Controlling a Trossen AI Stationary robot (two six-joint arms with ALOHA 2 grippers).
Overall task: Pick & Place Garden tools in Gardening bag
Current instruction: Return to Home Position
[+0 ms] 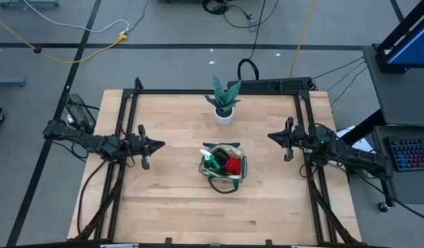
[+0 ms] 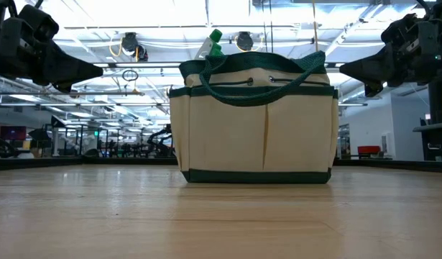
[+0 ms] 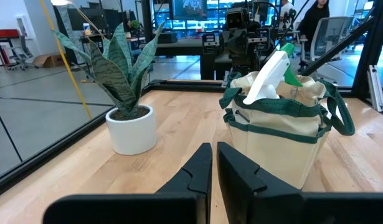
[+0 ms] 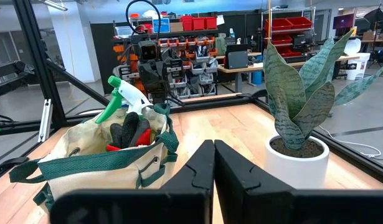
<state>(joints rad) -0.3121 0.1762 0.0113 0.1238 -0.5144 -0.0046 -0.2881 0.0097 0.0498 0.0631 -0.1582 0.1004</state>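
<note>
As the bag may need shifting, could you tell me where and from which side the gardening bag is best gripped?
Probably by a dark loop handle, coming from above: the gardening bag stands upright, the handle droops outside its rim, and the spray bottle and gloves crowd its mouth, leaving little room there.

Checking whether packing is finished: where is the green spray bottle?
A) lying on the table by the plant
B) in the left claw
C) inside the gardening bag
C: the spray bottle sticks up out of the gardening bag; the left claw and right claw wait shut, apart from it.
</note>
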